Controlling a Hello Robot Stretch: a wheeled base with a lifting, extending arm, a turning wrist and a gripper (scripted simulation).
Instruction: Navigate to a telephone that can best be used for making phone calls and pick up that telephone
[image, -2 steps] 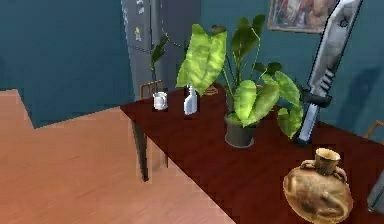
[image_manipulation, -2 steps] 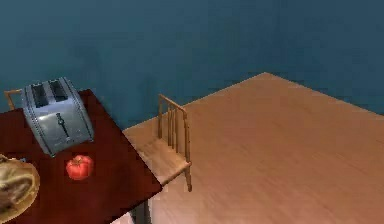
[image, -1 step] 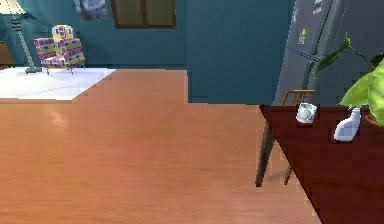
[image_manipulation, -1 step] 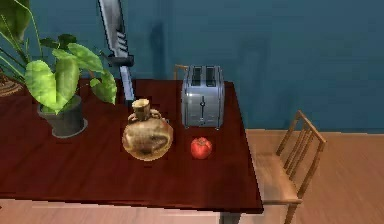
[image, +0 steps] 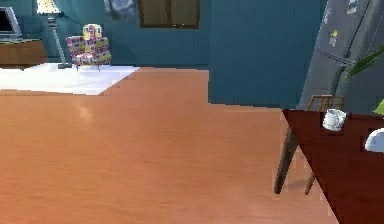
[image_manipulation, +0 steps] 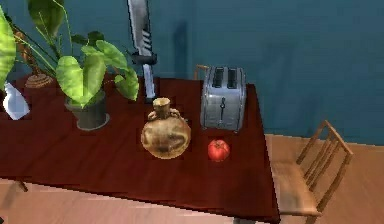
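Note:
A dark red-brown wooden table (image_manipulation: 120, 165) stands close by and shows again at the forward view's right as the table (image: 340, 160). On it are a silver toaster (image_manipulation: 223, 98), a red apple (image_manipulation: 218, 151), a round tan vase (image_manipulation: 164, 133) and a large-leafed potted plant (image_manipulation: 85, 80). A tall grey blade-shaped object (image_manipulation: 143, 45) on a dark base stands behind the vase. A white and blue thing (image_manipulation: 12, 102) sits at the table's left end. A white mug (image: 334, 119) rests on the table corner.
A wooden chair (image_manipulation: 310, 175) stands at the table's right end, and another chair (image: 322, 103) is behind the table. A grey fridge (image: 335, 50) lines the teal wall. The orange wood floor (image: 140, 140) stretches to a white rug (image: 70, 78), a patterned armchair (image: 90, 47) and a floor lamp (image: 50, 25).

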